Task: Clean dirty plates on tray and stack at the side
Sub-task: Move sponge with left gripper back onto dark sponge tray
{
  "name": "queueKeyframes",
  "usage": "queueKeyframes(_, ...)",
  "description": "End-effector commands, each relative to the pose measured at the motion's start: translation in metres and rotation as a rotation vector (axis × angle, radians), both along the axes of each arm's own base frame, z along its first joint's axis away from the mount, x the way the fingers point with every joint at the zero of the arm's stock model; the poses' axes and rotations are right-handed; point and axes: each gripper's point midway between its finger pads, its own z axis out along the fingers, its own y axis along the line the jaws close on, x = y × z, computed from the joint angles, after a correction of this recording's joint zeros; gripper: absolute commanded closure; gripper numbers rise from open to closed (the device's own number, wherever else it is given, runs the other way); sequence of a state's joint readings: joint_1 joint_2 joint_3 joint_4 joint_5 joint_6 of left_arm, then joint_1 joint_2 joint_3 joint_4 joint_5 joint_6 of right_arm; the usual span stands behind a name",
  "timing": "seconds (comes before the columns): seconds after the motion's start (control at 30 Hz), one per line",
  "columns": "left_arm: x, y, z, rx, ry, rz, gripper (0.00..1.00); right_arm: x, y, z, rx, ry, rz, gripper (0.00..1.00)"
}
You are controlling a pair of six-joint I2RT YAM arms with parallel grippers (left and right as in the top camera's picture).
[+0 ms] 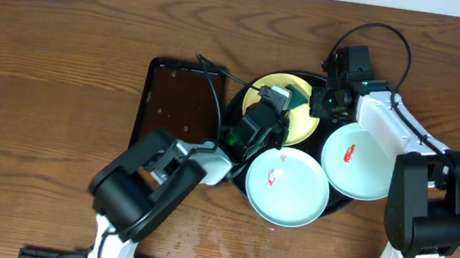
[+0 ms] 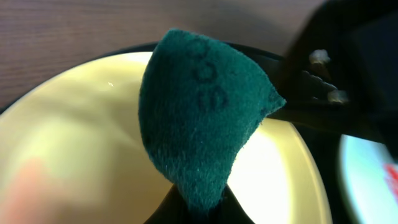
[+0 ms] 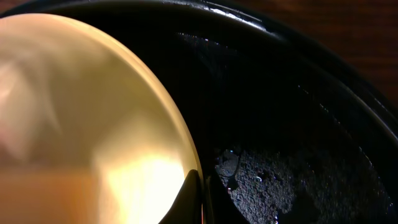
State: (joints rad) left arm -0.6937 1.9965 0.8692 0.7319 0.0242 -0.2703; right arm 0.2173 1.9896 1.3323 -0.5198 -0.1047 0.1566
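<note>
The left end effector [image 2: 198, 210] is clenched on the lower tip of a dark green scouring pad [image 2: 199, 112], which hangs over the pale yellow plate [image 2: 81, 137]. Whether the pad touches the plate I cannot tell. The right end effector [image 3: 200, 199] is shut tight at that plate's rim, at about 2 o'clock on the plate in the overhead view. It looks like a pinch on the thin edge, but the right wrist view does not settle it.

All 3 plates lie on the round black tray [image 3: 298, 124]:
- The yellow one sits near 11 o'clock.
- 1 pale blue-white plate [image 1: 287, 186] sits at 6 o'clock.
- The other [image 1: 359, 159] sits at 3 o'clock.

Each blue-white plate carries a small red smear. A brown rectangular tray [image 1: 179, 109] sits on the counter [image 1: 44, 51] at 9 o'clock from the black one, and nothing is stacked at the side yet.

My judgement is that this is the scrub of plate 1 of 3, so the task is early. Several things could go wrong:
- The pad is held only by its tip, so a firm stroke may fold it or pull it out of the fingers.
- A sideways push could skid the plate across the glossy, wet-looking tray floor if the right-hand hold is weak, knocking it into its neighbours.
- Both arms crowd 1 plate, so a wide stroke toward 2 o'clock risks fingers meeting.
</note>
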Motion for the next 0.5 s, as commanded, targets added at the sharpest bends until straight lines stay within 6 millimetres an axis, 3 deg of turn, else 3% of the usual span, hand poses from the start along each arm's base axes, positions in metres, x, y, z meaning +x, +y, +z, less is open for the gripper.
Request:
queueKeyframes(0.0, -0.004, 0.002, 0.045, -0.099, 0.020, 0.029, 0.92, 0.002, -0.002, 0.001, 0.008, -0.003, -0.010, 0.99)
queueKeyframes(0.13, 0.002, 0.028, 0.074, -0.069, -0.007, 0.127, 0.93, 0.002, -0.002, 0.001, 0.008, -0.004, -0.010, 0.99)
queueKeyframes(0.3, 0.013, 0.085, 0.113, 0.027, -0.087, 0.301, 0.92, 0.002, -0.002, 0.001, 0.008, -0.003, -0.010, 0.99)
queueKeyframes(0.47, 0.008, 0.146, 0.106, 0.164, -0.005, 0.436, 0.93, 0.002, -0.002, 0.001, 0.008, -0.003, -0.010, 0.99)
